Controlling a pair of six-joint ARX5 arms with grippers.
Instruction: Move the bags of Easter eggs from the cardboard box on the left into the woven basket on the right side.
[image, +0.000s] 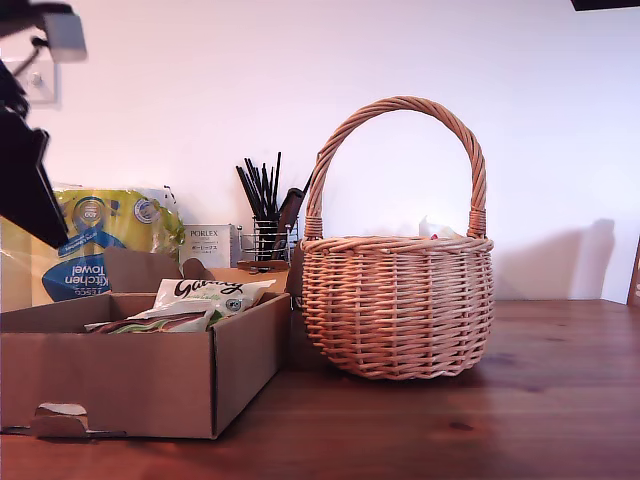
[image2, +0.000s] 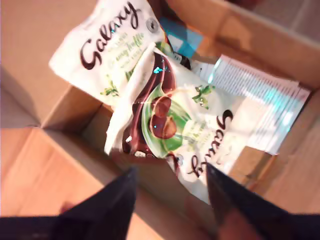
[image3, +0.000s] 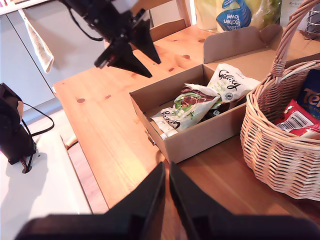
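Cardboard box: the cardboard box (image: 130, 380) (image2: 280, 55) (image3: 200, 140) sits on the wooden table (image: 500, 400) at the exterior view's left, flaps open.
Bags in the box: cream-white Galaxy bags of Easter eggs lie inside. One bag (image: 215, 293) (image2: 107, 45) (image3: 227, 82) leans up against the box's back wall. A second bag (image2: 165, 115) (image3: 190, 107), with a green and brown print, lies partly over it.
Woven basket: the woven basket (image: 400, 300) (image3: 280, 150) stands upright just beside the box, at the exterior view's right of it. A red bag (image3: 295, 117) shows inside its rim.
First gripper: my first gripper (image2: 170, 172) (image3: 154, 69) hangs above the box with its jaws spread wide and nothing between them.
Second gripper: my second gripper (image3: 166, 167) hovers over the table edge near the box's corner, jaws pressed together on nothing.
Background: a kitchen towel pack (image: 100, 240), a white Porlex box (image: 207, 243) and a black wire utensil holder (image: 265, 240) line the wall.
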